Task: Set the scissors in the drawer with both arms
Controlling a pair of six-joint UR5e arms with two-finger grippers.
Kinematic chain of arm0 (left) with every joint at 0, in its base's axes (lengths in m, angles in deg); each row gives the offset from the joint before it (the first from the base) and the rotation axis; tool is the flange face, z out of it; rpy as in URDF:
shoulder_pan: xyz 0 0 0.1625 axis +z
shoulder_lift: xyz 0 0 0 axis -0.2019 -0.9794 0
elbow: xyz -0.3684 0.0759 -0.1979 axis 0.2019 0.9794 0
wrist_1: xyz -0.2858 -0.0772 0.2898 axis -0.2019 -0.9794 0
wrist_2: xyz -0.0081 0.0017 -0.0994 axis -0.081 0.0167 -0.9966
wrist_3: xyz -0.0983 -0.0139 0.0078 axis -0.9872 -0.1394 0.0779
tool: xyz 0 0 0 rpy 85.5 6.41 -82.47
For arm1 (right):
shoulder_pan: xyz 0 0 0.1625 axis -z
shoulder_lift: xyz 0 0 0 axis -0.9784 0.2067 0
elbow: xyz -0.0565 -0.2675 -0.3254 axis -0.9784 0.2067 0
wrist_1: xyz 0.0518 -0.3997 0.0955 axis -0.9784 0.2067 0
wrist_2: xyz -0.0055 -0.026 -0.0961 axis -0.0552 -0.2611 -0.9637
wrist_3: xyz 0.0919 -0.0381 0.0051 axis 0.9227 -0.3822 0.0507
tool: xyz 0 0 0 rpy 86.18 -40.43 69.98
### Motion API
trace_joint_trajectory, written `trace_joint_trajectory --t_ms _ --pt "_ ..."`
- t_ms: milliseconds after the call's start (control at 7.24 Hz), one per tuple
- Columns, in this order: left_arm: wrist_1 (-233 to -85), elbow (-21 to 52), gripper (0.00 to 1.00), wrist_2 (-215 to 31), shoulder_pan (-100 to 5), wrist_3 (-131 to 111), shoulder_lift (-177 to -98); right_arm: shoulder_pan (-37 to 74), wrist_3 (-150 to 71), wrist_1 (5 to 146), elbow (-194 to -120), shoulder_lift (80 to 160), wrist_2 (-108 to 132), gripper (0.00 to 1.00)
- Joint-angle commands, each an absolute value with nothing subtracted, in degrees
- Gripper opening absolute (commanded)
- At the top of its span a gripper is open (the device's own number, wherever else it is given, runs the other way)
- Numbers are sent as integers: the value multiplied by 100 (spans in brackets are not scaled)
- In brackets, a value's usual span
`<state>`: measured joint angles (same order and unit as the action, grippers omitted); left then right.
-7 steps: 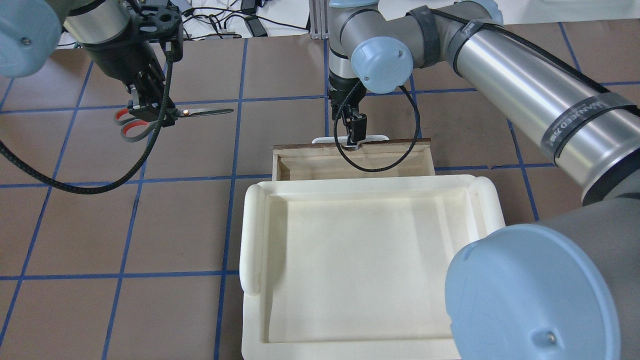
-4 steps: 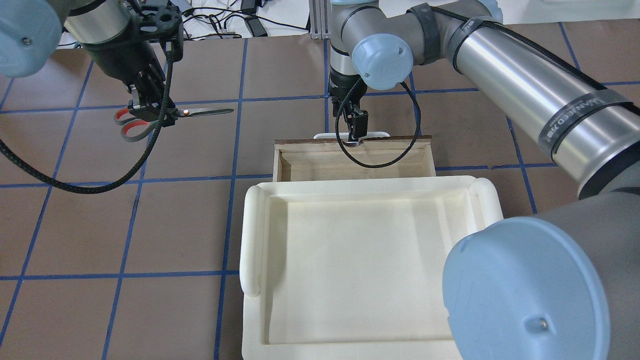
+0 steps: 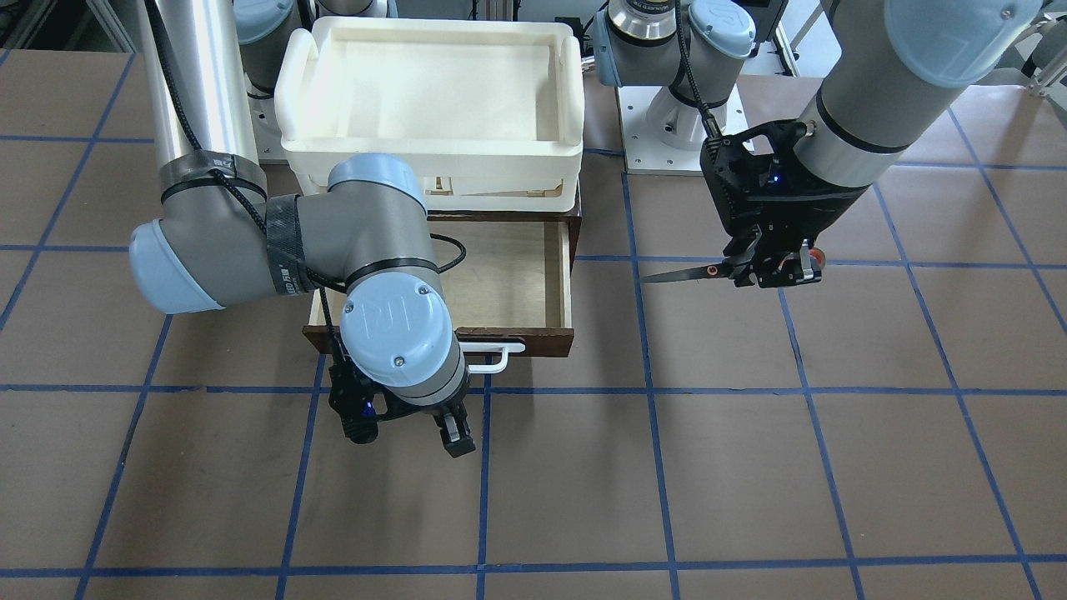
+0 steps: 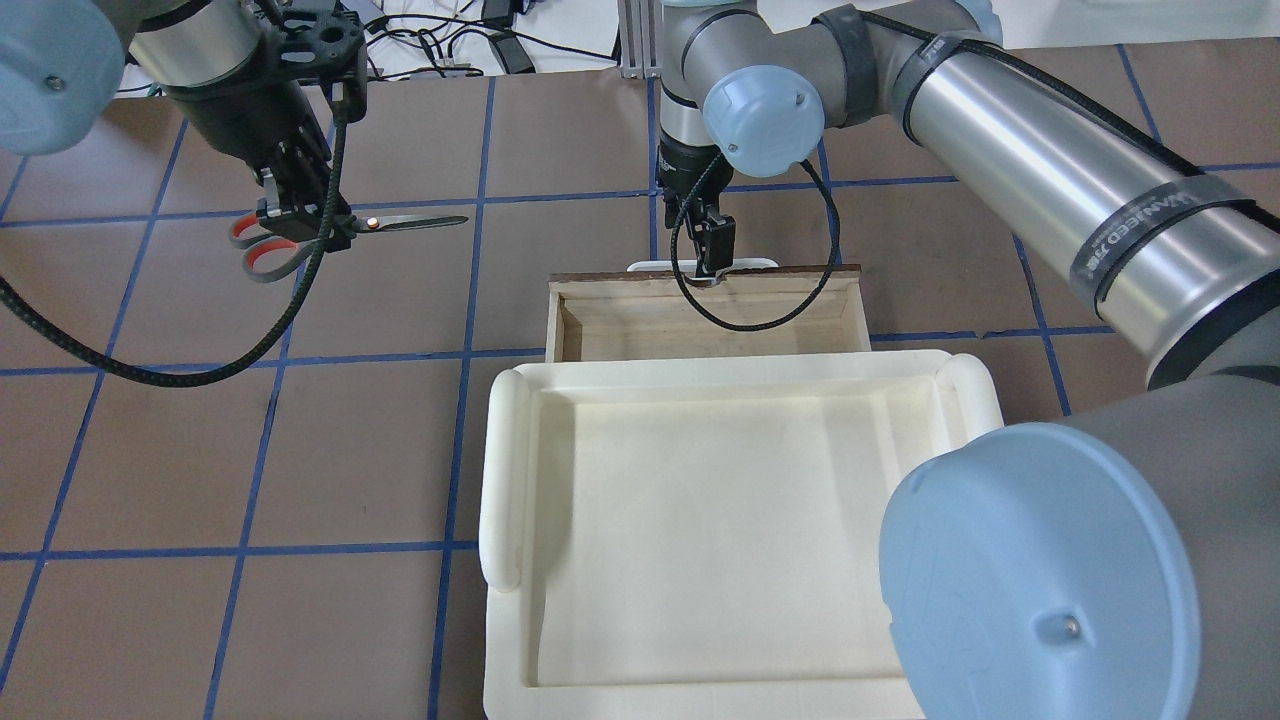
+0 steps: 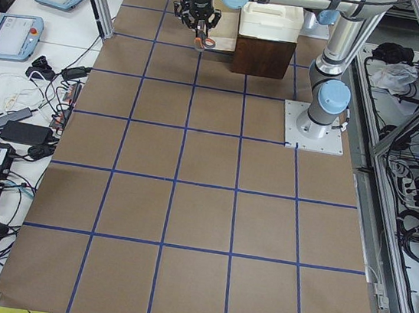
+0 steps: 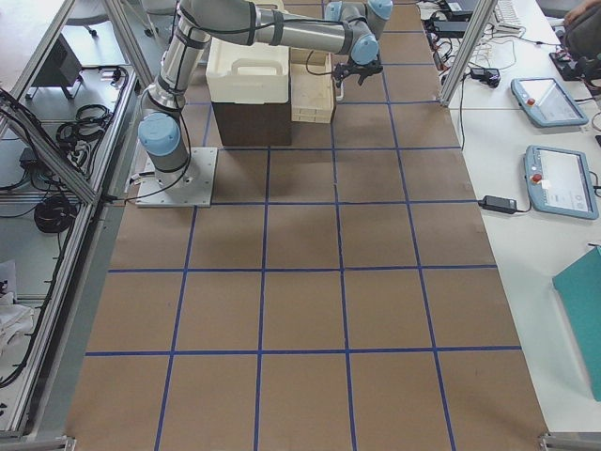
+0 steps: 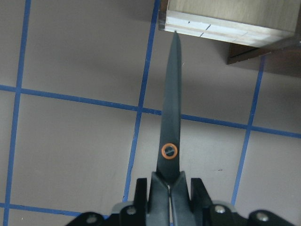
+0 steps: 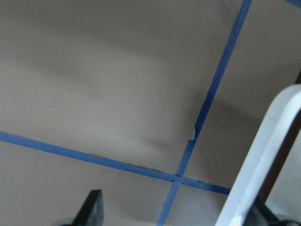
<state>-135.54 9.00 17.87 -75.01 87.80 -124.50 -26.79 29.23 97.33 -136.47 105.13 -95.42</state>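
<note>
While the left gripper (image 4: 300, 217) clamps the small grey-and-orange-handled scissors (image 4: 372, 224) above the table, well apart from the dark brown wooden drawer (image 3: 568, 275), that drawer stands open under the cream-white plastic tray (image 3: 429, 154); right gripper (image 3: 404, 435) spread wide at its white bar handle (image 3: 496, 354).

A cream-white plastic tray (image 4: 503, 480) sits just before me. Brown covering (image 4: 340, 460) gridded with blue tape (image 4: 150, 552) spreads across my table. Black cables (image 4: 440, 45) tangle past its far edge; two tablets (image 6: 561, 180) lie on a side bench.
</note>
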Motion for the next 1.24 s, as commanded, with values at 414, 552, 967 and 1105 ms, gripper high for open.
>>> trace_joint_trajectory --t_ms 414,552,967,1105 --pt "-13552 900 0 1786 -7501 8780 -12460 -2670 2858 9793 -13393 10350 -9551 100" --pt "-13535 900 0 1786 -7501 8780 -12460 -2661 2858 9801 -13376 10332 -9542 100" --pt "-13535 900 0 1778 -7501 8771 -12460 -2608 2779 9837 -13314 10288 -9542 100" --pt "-13535 900 0 1778 -7501 8771 -12460 -2608 2779 9837 -13314 10297 -9542 100"
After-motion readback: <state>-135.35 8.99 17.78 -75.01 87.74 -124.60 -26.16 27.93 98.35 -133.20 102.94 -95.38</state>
